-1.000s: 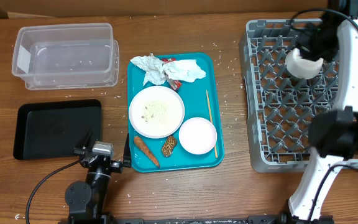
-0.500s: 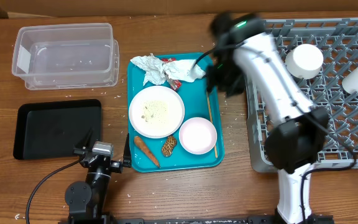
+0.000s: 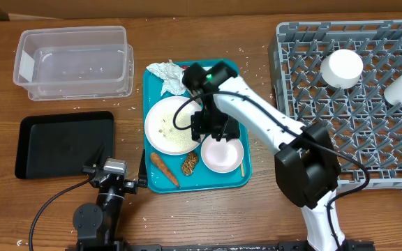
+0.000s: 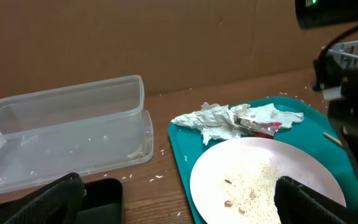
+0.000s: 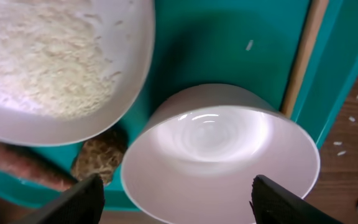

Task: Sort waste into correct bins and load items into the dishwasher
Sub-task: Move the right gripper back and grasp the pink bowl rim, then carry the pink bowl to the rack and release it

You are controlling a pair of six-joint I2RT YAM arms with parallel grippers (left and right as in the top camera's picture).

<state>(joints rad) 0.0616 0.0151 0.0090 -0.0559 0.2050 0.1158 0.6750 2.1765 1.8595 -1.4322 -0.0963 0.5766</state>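
**A:** How does the right tool (image 5: 176, 186) stand?

**B:** Fingers spread, straddling the small bowl's left rim at the teal tray's (image 3: 208, 180) 5 o'clock corner; nothing is pinched. The left tool (image 4: 179, 190) is spread too, idle off the tray's 8 o'clock.

**A:** What could go wrong?

**B:** I'd judge the glossy rim may slip on closing; the rice plate (image 5: 55, 56) crowds the bowl at 10 o'clock, so a nudge could spill grains; the brown chunk (image 5: 101, 155) lies at 8 o'clock, the wooden stick (image 5: 303, 56) at 2 o'clock.

**A:** Room to move?

**B:** Bare worktop (image 3: 257, 209) lies toward 5 o'clock; the dish rack (image 3: 368, 132) stands at 3 o'clock, two cups (image 3: 340, 67) at its far side, nearer pegs free.
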